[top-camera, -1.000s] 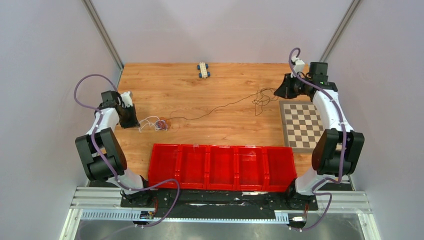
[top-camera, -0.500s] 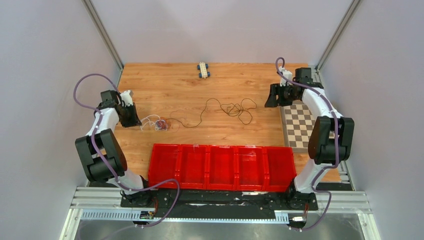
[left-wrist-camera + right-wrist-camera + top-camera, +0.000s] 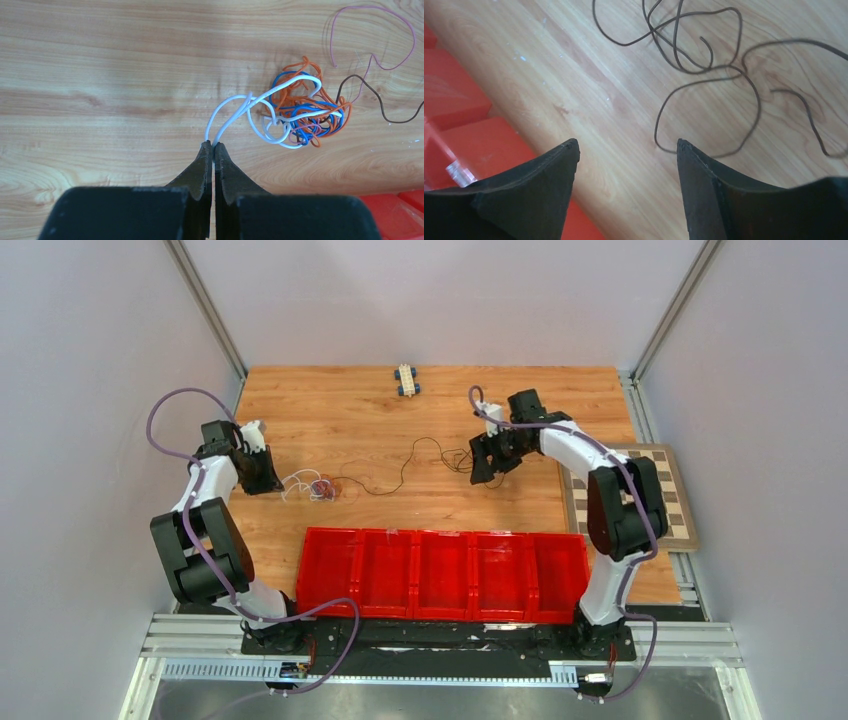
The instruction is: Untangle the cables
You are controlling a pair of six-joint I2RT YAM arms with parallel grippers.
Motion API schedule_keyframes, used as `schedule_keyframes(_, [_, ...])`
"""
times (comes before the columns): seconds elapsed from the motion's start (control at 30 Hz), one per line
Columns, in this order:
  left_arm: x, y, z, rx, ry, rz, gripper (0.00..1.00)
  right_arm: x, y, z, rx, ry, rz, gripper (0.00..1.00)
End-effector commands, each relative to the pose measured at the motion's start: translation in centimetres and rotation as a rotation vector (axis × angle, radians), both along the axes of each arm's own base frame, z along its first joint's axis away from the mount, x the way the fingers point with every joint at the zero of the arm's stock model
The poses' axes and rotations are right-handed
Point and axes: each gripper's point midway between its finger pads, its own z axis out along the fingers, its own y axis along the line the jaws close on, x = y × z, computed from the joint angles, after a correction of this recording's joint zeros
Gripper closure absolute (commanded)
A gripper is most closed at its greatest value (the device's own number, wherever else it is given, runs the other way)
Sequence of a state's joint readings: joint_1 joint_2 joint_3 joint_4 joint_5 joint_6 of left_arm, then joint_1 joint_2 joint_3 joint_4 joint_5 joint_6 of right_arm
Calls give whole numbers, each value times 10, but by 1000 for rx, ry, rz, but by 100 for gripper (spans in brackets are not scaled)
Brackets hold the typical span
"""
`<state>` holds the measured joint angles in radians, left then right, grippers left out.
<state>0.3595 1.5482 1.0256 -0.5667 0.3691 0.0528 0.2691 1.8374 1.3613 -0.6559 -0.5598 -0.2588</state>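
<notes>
— Now, at mid-desk: what just changed?
— My right gripper [image 3: 626,145] has let go. A second ago it held the black cable [image 3: 709,70] stretched toward the checkerboard [image 3: 670,505] at the far right. Now it stands spread and empty over slack loops on the desk [image 3: 330,410], near the middle.
— And the left?
— My left gripper [image 3: 213,146], pressed together, pinches the white cable [image 3: 306,78] just beside the knot [image 3: 302,117], at the left.
— Meaning?
— Black looks mostly drawn out, though it seems to run into the knot yet. Orange, blue and white remain tangled; I judge plenty left to do.
</notes>
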Motion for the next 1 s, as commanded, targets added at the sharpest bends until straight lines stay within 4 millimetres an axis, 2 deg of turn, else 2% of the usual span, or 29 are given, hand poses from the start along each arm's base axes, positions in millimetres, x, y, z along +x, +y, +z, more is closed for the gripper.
schedule_keyframes(0.0, [5,-4,13,-15,-32,0,100,23,19,-20,-70,-46,-17,29])
schedule_keyframes(0.13, [5,-4,14,-20,-33,4,100,44,31,-19,-83,-101,-63,31])
schedule_keyframes(0.27, [4,-5,14,-24,-31,7,100,68,31,-18,-127,-150,-124,36])
schedule_keyframes(0.4, [3,-5,14,-24,-28,6,100,74,36,-7,-106,-173,-117,44])
schedule_keyframes(0.53, [3,-6,15,-25,-29,9,100,85,33,3,-133,-227,-129,46])
schedule_keyframes(0.7, [4,-5,14,-28,-25,14,100,102,33,-14,-177,-242,-114,40])
schedule_keyframes(0.83, [5,-4,13,-28,-21,20,100,110,28,-35,-224,-236,-102,37])
schedule_keyframes(0.9, [6,-4,13,-27,-21,21,100,110,27,-43,-241,-233,-83,38])
schedule_keyframes(0.97, [6,-4,13,-28,-18,23,100,109,26,-48,-248,-229,-73,45])
